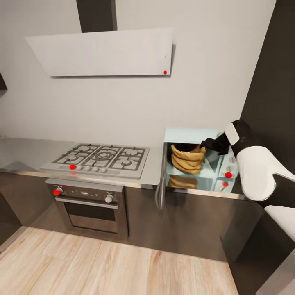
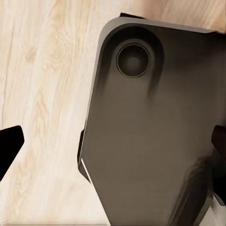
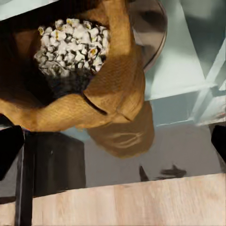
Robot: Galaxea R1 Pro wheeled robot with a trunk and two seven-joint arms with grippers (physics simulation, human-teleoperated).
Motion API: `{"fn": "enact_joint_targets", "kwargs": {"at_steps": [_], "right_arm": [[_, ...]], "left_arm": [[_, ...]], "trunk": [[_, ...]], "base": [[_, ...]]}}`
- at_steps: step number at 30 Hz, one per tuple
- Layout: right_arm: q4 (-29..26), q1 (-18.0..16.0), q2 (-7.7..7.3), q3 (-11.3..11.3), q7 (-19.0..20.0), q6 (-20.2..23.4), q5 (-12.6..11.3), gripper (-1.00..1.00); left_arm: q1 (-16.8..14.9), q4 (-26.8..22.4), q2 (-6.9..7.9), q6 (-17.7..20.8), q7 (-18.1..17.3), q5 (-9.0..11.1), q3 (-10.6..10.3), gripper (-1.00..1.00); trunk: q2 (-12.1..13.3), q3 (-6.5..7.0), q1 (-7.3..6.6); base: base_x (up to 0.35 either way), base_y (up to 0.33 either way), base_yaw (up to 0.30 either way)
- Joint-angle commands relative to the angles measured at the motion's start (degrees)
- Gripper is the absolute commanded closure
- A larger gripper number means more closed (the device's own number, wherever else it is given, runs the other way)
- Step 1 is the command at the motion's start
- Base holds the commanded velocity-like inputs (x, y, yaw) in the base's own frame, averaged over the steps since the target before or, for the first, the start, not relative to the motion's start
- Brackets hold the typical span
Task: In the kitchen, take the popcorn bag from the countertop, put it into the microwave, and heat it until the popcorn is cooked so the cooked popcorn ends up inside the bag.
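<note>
The popcorn bag [image 1: 188, 159] sits inside the open microwave [image 1: 186, 135], full of popcorn [image 3: 73, 44]. My right jaws [image 1: 203, 143] are spread wide beside it; my left jaws are wide too.

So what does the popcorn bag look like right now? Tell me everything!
The popcorn bag is a crumpled golden-brown paper sack with ringed folds and a rolled rim. It stands upright inside the microwave, whose door hangs open. Its mouth is open, and whitish popcorn is heaped inside. The right gripper is at the bag's rim; whether it grips the rim cannot be told. The bag's reflection shows on the microwave floor below it.
</note>
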Motion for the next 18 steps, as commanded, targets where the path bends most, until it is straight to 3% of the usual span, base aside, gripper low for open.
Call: {"fn": "enact_joint_targets", "kwargs": {"at_steps": [1,6,10,12,15,16,18], "right_arm": [[-1.02,-0.05,0.03,-0.34,1.34,0.17,0.03,-1.0],[-4.68,-0.05,-0.05,-0.34,8.54,0.17,0.44,-1.0],[-4.27,-0.1,-0.07,0.19,9.47,0.17,0.94,-1.0],[-4.19,0.7,0.04,0.56,9.55,0.17,2.35,-1.0],[-4.27,8.14,0.78,2.8,9.82,0.17,4.97,-1.0],[-4.29,9.81,1.28,3.48,9.79,-2.08,5.17,-1.0],[-4.1,11.62,4.5,4.2,9.34,-8.45,5.76,-1.0]], "left_arm": [[0.02,-0.09,-0.03,-0.1,0.13,0.32,0.03,-1.0],[0.02,-0.07,-0.02,-0.1,0.13,0.32,0.03,-1.0],[0.02,-0.09,-0.01,-0.1,0.14,0.3,0.04,-1.0],[0.02,-0.09,-0.01,-0.1,0.11,0.32,0.06,-1.0],[0.02,-0.07,-0.01,-0.1,0.1,0.27,0.06,-1.0],[0.02,-0.06,-0.01,-0.1,0.09,0.26,0.04,-1.0],[0.02,-0.1,-0.01,-0.1,0.09,0.25,0.08,-1.0]], "trunk": [[-0.04,-0.06,-0.03],[-0.04,-0.06,-0.03],[-0.04,-0.06,-0.03],[-0.04,-0.06,-0.03],[-0.04,-0.06,-0.03],[-0.04,-0.06,-0.03],[-0.04,-0.06,-0.03]], "base": [[-0.345,0.0,0.0],[-0.345,0.0,0.0],[-0.345,0.0,0.0],[-0.333,0.0,0.0],[-0.159,0.0,0.0],[-0.036,0.0,0.0],[-0.01,0.0,0.0]]}}
